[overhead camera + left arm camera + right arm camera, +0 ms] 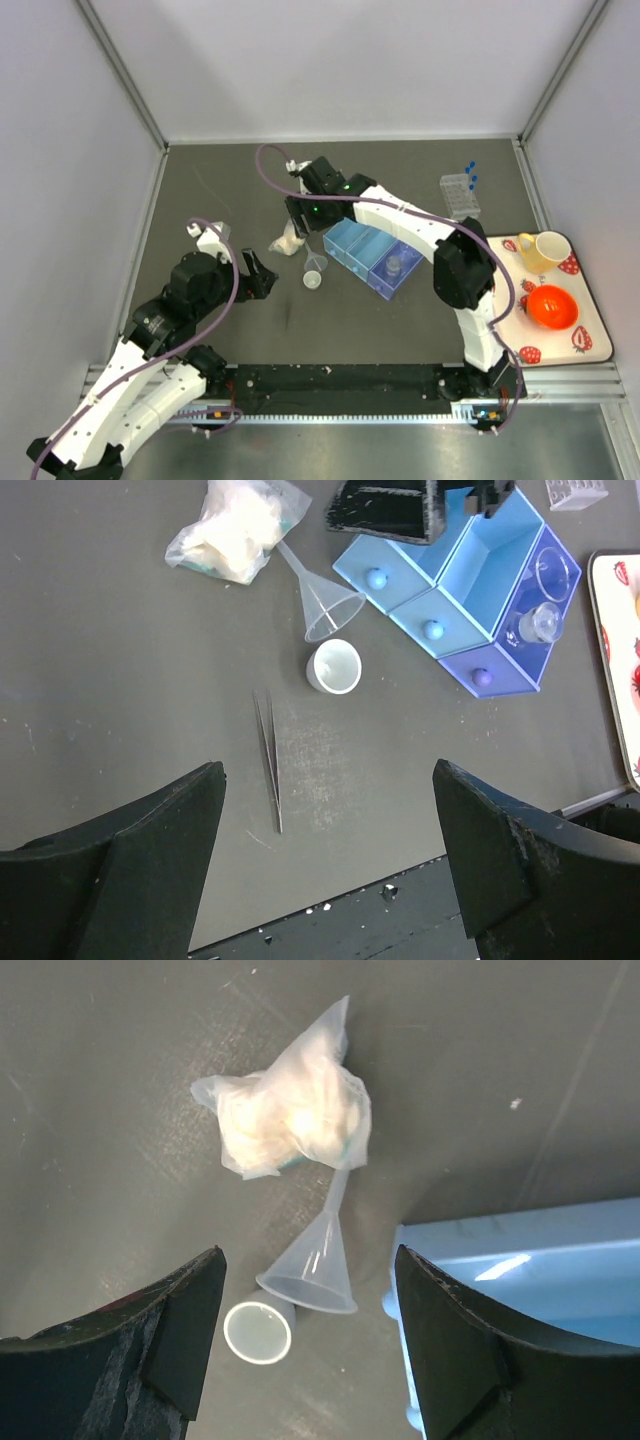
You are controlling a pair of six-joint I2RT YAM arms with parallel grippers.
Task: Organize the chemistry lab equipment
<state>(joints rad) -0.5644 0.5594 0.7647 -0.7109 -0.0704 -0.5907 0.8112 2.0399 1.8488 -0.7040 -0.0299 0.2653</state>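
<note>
A clear funnel point(315, 1265) lies on its side on the dark table, stem toward a small plastic bag of white stuff point(290, 1110). A small white cup point(258, 1330) stands right beside the funnel's mouth. My right gripper point(306, 1260) hovers open above the funnel, holding nothing. My left gripper point(328, 780) is open and empty over the left middle of the table, with thin metal tweezers point(268, 755) lying just ahead of it. Two tiny clear beakers point(545, 620) sit in the open purple drawer point(470, 600). A clear tube rack point(460, 192) with blue-capped tubes stands at the back right.
A strawberry-patterned tray point(590, 345) at the right edge carries a yellow mug point(543, 250) and an orange bowl point(551, 306). The blue drawer unit point(370, 255) sits just right of the funnel point(314, 263). Grey walls enclose the table on three sides.
</note>
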